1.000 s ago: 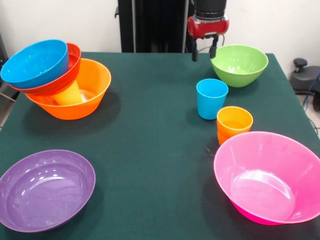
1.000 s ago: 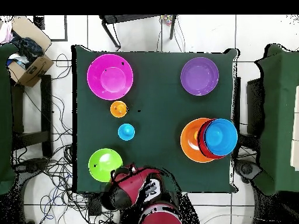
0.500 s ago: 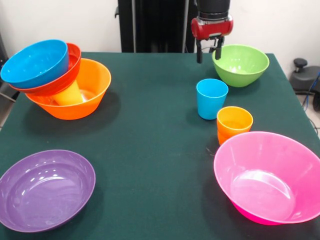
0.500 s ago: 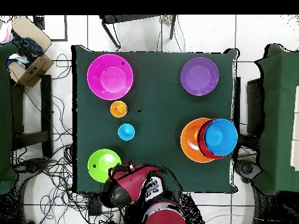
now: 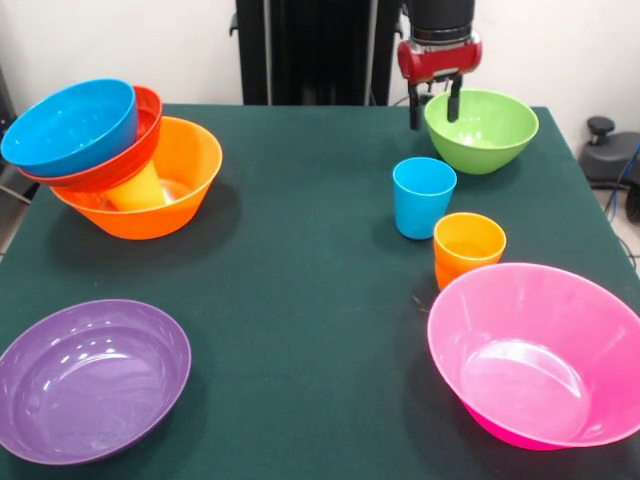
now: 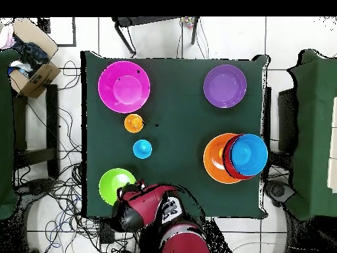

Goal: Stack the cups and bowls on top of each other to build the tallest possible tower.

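End effector (image 5: pixel 434 107) with fingers apart and empty, at the rim of the green bowl (image 5: pixel 482 128), upper right of the frame.

The bowl looks like light, stiff, glossy plastic and probably slippery; its thin near rim seems the best place to pinch it. The tower (image 5: pixel 105 152), an orange bowl carrying a red-orange and a blue one tilted over a yellow cup, stands at upper left. No brand, label or writing can be read on anything.
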Robot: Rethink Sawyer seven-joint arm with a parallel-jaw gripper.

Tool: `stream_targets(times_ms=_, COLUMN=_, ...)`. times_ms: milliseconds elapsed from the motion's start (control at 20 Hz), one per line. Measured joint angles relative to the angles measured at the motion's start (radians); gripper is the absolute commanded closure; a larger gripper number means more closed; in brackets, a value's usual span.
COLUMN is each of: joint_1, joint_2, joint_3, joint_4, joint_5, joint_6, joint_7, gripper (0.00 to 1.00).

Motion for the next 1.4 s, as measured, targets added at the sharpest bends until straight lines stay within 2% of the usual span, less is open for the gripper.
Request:
stream_targets(times_ms=300, joint_1=0.022, joint_2=0.012, joint_3=-0.01, joint_4=-0.004, joint_5=0.012, joint_6=0.0, joint_7=0.0, gripper=0.0)
stream_targets(times_ms=750, joint_1=0.059, joint_2=0.078, joint_3=-0.044, joint_4=-0.025, joint_5=0.012, joint_6=-0.033, joint_7=0.0, gripper=0.0)
stream_targets(times_ms=1400, joint_1=0.064, joint_2=0.156, joint_3=-0.076, joint_4=-0.03, joint_5=0.013, joint_6=-0.105, joint_7=0.0, gripper=0.0)
